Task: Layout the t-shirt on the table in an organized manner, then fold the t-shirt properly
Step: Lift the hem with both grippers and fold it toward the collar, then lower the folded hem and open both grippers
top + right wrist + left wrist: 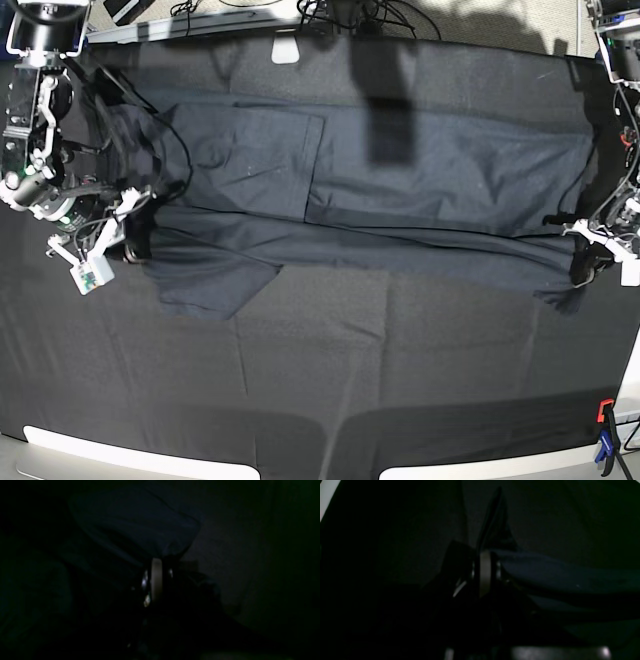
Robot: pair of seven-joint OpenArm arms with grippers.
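The dark navy t-shirt (380, 190) lies stretched across the table (400, 380) from left to right, mostly flat with long creases and a sleeve (215, 285) pointing toward the front. My right gripper (133, 245) is shut on the shirt's left end. In the right wrist view its fingers (156, 575) pinch bluish cloth (135, 525) that bunches above them. My left gripper (583, 268) is shut on the shirt's right end. The left wrist view shows its closed fingers (485, 570) with a fold of t-shirt (557, 572) running off to the right.
Orange and blue clamps (605, 432) grip the table's front right corner. Cables (340, 15) and a white block (286, 48) sit along the back edge. Black table cloth stretches in front of the shirt. Both wrist views are very dark.
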